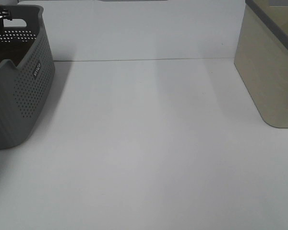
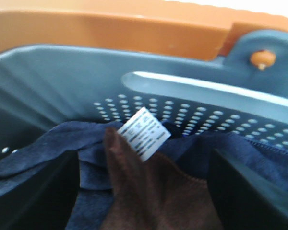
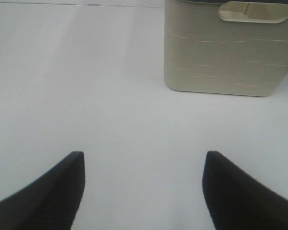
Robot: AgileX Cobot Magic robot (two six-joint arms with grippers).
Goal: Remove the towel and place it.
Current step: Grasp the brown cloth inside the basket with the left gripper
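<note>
The left claw (image 2: 144, 160) hangs released inside the grey perforated plastic basket (image 1: 31, 91) at ten o'clock, straddling the dark brown velvety towel (image 2: 149, 201) — the right claw (image 3: 144, 158) is released over the white table (image 1: 149, 143).

Towel (image 2: 151, 199) mostly beyond frame edge

Towel (image 2: 149, 196) in basket (image 2: 53, 76), seemingly atop cloth (image 2: 53, 153).

towel (image 2: 149, 196) | dark brown, velvety | bunched, peak raised | apparently inside grey basket (image 2: 48, 81)
</note>
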